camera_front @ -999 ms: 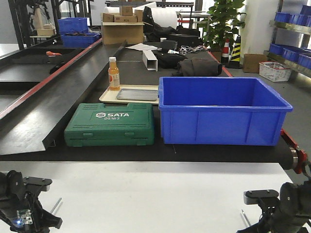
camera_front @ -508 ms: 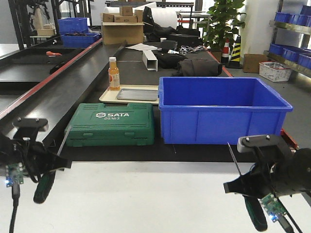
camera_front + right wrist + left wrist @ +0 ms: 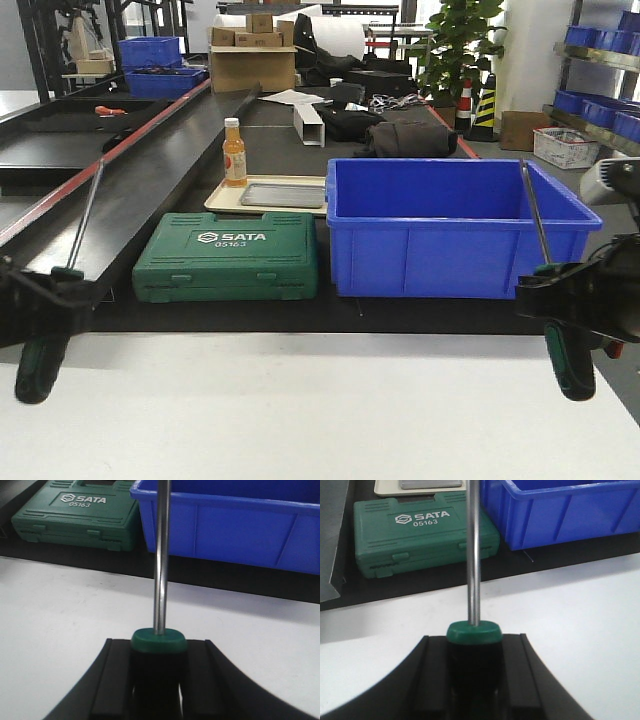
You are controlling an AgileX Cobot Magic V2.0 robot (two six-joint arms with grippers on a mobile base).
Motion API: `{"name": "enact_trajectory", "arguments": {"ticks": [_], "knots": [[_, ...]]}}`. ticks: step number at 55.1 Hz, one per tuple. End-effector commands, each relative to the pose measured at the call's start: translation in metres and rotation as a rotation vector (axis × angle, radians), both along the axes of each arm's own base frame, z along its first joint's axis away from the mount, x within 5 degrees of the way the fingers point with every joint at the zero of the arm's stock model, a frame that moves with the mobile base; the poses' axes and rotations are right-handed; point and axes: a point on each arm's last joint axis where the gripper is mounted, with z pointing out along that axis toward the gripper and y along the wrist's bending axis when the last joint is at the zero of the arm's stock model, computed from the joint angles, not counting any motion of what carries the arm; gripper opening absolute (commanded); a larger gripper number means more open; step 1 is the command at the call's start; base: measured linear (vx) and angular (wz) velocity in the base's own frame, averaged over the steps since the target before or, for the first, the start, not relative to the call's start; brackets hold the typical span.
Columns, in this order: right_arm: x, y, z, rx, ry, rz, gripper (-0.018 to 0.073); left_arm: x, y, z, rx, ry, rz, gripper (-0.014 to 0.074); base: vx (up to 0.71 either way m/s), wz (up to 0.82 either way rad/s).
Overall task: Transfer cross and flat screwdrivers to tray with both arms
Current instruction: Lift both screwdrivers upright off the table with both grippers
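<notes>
Workshop floor with racks and a plant behind; a black bench runs past a white tabletop (image 3: 320,420) at 6 o'clock. Left hand (image 3: 40,305) at 8 o'clock is clenched on the left screwdriver (image 3: 42,365): the green and black handle hangs below it and the shaft is pointed up, tilted toward 1 o'clock. Right hand (image 3: 580,298) at 4 o'clock is closed on the right screwdriver (image 3: 568,360) the same way, shaft leaned toward 11 o'clock. Both tools are held clear of the tabletop. In both wrist views each grip is seen just under the green collar. Shafts are probably kept up so the green case (image 3: 228,257) and the blue bin (image 3: 460,235) can be cleared on the way forward. Which tool is cross and which is flat cannot be told, as the tips are too small.

Grey tray (image 3: 283,194) lies on a beige tray (image 3: 222,200) at 12 o'clock of the green case, just beside the bin's far left corner, well apart from both hands. No tool is seen in it yet. An orange bottle (image 3: 234,152) stands at the beige tray's 10 o'clock corner.

Counted: two screwdrivers, two hands, one grey tray, one beige tray, one green case, one near blue bin, one bottle.
</notes>
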Motion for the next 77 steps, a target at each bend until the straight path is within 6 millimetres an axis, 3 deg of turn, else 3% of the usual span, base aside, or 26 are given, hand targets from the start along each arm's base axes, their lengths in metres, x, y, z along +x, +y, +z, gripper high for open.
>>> {"name": "enact_trajectory", "arguments": {"ticks": [1,10,20,37,77], "knots": [[-0.027,-0.004,0.021,0.030,-0.142,-0.006,-0.0008,-0.025,0.005,0.024,-0.054,-0.157,0.034,0.0000,0.00,0.00],[-0.066,-0.012,0.005,0.042,-0.242,-0.027,-0.0008,-0.055,0.011,0.022,-0.058,-0.194,0.033,0.0000,0.00,0.00],[-0.083,-0.015,-0.001,0.042,-0.278,-0.034,-0.0008,-0.075,0.014,0.015,-0.060,-0.204,0.032,0.0000,0.00,0.00],[-0.084,-0.014,-0.005,0.030,-0.232,-0.021,-0.0008,-0.081,0.011,-0.002,-0.038,-0.080,-0.015,0.0000,0.00,0.00],[-0.084,-0.014,-0.005,0.030,-0.231,-0.021,-0.0008,-0.081,0.011,-0.002,-0.037,-0.078,-0.015,0.0000,0.00,0.00]]}}
